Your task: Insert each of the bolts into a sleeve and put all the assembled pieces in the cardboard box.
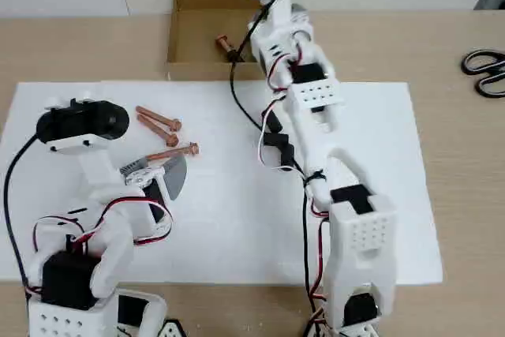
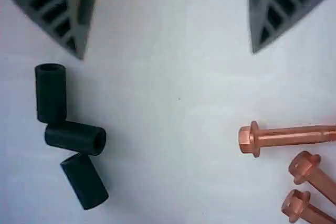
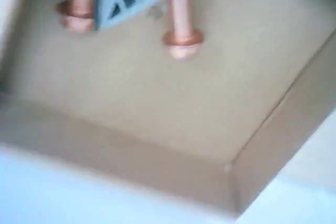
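Over the white sheet (image 1: 237,226) on the surface, the left end effector (image 2: 167,51) hangs released, its jaws spread wide. Three black sleeves (image 2: 75,137) lie in a loose, touching cluster to one side below it. Three copper bolts (image 2: 283,136) lie to the other side, well apart from the sleeves, and none of them sits in a sleeve. The right end effector (image 1: 239,51) is down inside the cardboard box (image 1: 193,29), with two bolt heads (image 3: 181,40) close beside it (whether those carry sleeves is hidden). I cannot tell if it is clenched or released. In my judgement the task is partway done: three pairs are left to assemble and box.
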Controlling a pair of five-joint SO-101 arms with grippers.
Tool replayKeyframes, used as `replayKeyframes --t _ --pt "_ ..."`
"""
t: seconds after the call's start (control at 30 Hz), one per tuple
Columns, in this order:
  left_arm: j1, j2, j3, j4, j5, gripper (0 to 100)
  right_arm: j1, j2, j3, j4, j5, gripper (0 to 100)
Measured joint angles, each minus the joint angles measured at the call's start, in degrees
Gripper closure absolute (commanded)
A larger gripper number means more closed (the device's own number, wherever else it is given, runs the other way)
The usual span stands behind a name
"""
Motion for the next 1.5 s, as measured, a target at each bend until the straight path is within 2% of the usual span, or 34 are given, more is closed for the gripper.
replayKeyframes --t 0.27,0.53,0.67,0.87,0.97,1.17,1.5 --pt "0.0 -3.0 0.0 0.0 0.0 81 3.3 -14.4 0.0 15.4 0.0 75.7" --pt "0.0 -14.5 3.2 0.0 -0.7 80 3.6 -29.8 -0.1 38.9 0.0 75.7" --pt "0.0 -17.3 5.2 -0.3 -5.0 80 0.5 -33.1 -0.6 52.9 0.0 75.7" --pt "0.0 -18.1 5.2 -0.7 -6.3 78 -2.9 -32.1 -0.6 68.5 0.0 75.7" --pt "0.0 -18.1 5.2 -0.2 -9.5 73 -3.2 -28.5 -0.6 71.5 0.0 75.7" --pt "0.0 -16.7 5.0 1.3 -11.4 72 -3.2 -19.3 -0.6 72.0 0.0 75.7" --pt "0.0 9.3 -11.8 11.3 -13.5 72 -3.2 -6.4 -0.6 72.0 0.0 75.7"
